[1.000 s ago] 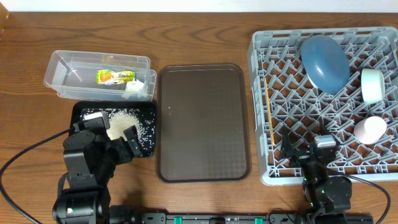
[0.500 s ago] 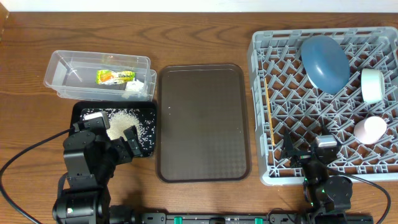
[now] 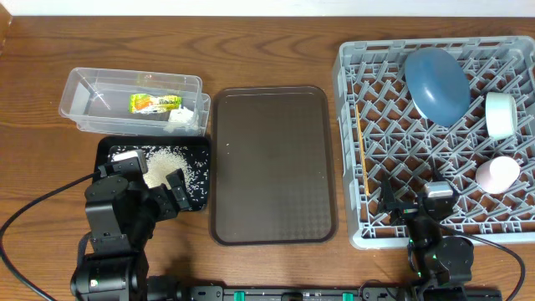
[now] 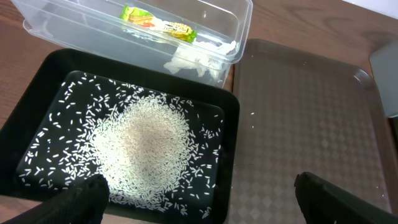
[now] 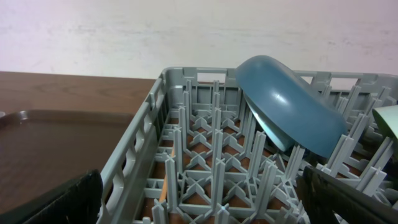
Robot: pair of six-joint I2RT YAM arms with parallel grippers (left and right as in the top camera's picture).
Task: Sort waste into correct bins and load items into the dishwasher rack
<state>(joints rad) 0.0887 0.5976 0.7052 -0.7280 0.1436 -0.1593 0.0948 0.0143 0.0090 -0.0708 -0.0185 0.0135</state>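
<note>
Black plastic fingers of the left gripper [image 4: 205, 208] sit spread wide at the near edge with nothing between them. Just ahead of them and slightly toward the left finger lies the shallow black tray [image 4: 231, 146]. It holds the white rice grains [image 4: 140, 146], heaped in the middle and scattered toward the walls; we judge them put there as the food waste. Beyond the tray and touching its far rim is the clear tub [image 4: 239, 28]. Inside are the snack wrapper [image 4: 158, 23], lying flat, and the crumpled tissue [image 4: 199, 59], pressed into the near corner; we take the tub for the dry rubbish. The wrapper carries yellow, green and orange print, but we can read no word or brand on it. Ahead of the right finger of that hand is the brown serving tray [image 4: 305, 124], which carries nothing. The right gripper [image 5: 205, 208] is likewise parted and empty, its fingers low at the near wall of the grey dishwasher rack [image 5: 134, 162]. Farther in, ahead and toward its right finger, the dark blue bowl [image 5: 286, 106] leans tilted among the pegs, which we judge keep it propped. The mint-green bowl [image 5: 388, 124] shows just beyond that finger. In the overhead view the wooden stick [image 3: 361, 150] lies along the rack's wall on the left-finger side, and the pink cup [image 3: 498, 174] sits past the right finger. We cannot make out a light blue bowl. Sorting looks all but done.
</note>
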